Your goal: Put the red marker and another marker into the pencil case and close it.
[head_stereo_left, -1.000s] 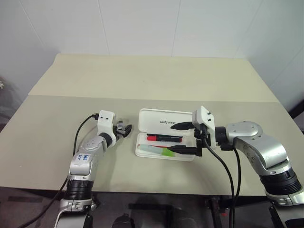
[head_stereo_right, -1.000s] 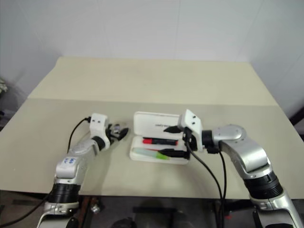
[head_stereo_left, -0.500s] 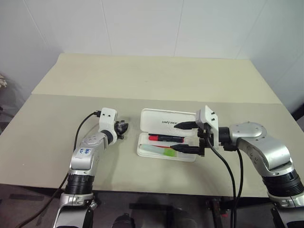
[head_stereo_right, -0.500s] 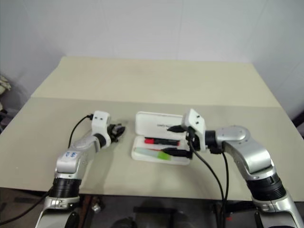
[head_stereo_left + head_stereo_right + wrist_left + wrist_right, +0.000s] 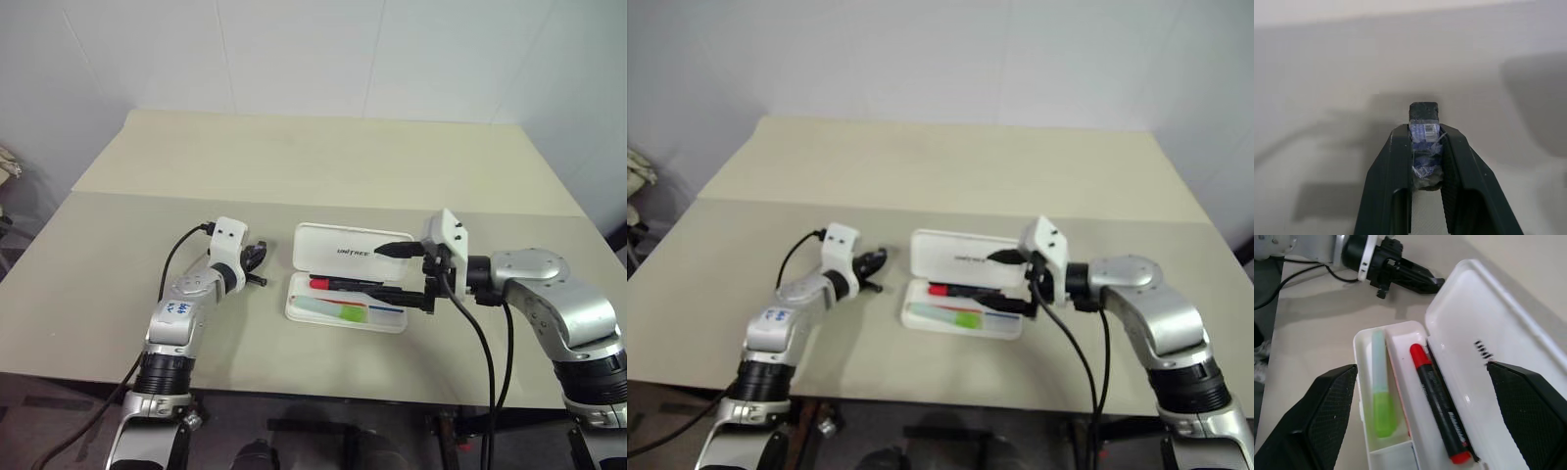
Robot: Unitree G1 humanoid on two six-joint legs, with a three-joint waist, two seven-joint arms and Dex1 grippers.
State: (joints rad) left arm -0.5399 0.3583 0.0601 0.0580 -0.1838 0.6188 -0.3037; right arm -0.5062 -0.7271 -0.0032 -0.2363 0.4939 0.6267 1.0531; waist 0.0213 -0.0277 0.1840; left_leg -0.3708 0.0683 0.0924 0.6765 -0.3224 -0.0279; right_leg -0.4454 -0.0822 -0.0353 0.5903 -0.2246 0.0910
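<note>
The beige surface (image 5: 323, 166) is lying bare behind the arms. The white pencil case (image 5: 355, 253) is sitting open near its front edge, lid lettering reading "UNITREE", holding the red marker (image 5: 343, 284) and the lime-green marker (image 5: 350, 314). The right gripper (image 5: 406, 273) is hovering wide open at its right end. The left gripper (image 5: 1424, 142) is clamping a small dark blue-labelled piece (image 5: 1423, 128).

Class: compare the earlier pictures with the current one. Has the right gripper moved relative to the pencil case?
Yes. The right gripper has drawn back toward the robot's right: earlier its fingers reached over the pencil case to the markers; now they sit at its right end.
</note>
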